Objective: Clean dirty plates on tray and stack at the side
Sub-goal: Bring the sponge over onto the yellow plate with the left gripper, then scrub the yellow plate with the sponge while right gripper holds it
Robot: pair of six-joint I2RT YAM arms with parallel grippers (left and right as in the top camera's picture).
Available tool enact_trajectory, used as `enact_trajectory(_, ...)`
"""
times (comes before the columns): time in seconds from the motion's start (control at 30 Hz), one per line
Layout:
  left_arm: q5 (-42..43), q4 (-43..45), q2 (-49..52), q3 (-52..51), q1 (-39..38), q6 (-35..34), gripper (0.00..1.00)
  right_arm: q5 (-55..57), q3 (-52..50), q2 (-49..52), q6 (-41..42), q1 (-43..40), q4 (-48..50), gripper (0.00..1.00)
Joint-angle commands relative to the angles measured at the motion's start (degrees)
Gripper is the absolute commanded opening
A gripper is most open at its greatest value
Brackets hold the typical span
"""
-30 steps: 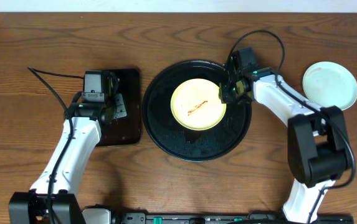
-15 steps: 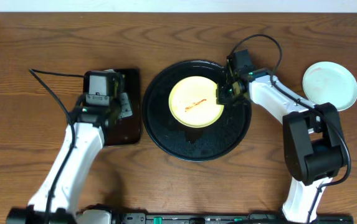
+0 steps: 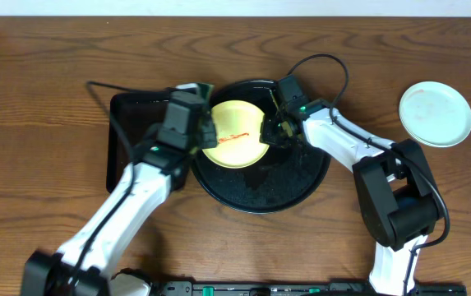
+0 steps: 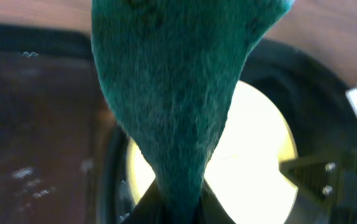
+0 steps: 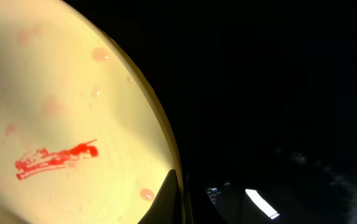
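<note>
Gripping fuzzy teal cloth (image 4: 177, 93), left tool (image 3: 205, 135), beside round yellow plate (image 3: 237, 138).

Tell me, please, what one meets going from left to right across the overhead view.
rectangular black tray → left gripper with its green cloth → yellow plate → right gripper → pale blue plate

I'm seeing a brown wooden table (image 3: 46, 74) spreading beneath the round black tray, a pale strip (image 3: 235, 6) running beyond it.
</note>
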Motion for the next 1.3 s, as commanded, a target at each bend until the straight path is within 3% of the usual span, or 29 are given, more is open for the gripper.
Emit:
enact_trajectory(0.0,1.1,3.3,5.2,-0.2,-2.7,-2.5,0.07,-0.6,0.6,0.9,1.2,1.0,-0.2,0.01)
enact_trajectory(0.33,2.8,6.3,15.3,-0.2,-5.4,-6.6,0.07,-0.9,0.6,0.9,0.3,1.1,-0.3,0.01)
enact_trajectory(0.53,8.5,9.3,17.6,-0.2,-5.4,-6.8,0.07,-0.8,0.6,0.9,0.3,1.1,-0.3,0.01)
enact_trajectory(1.27,8.5,19.4,25.5,-0.2,-5.7,-16.6,0.07,-1.5,0.6,0.9,0.3,1.1,-0.3,0.01)
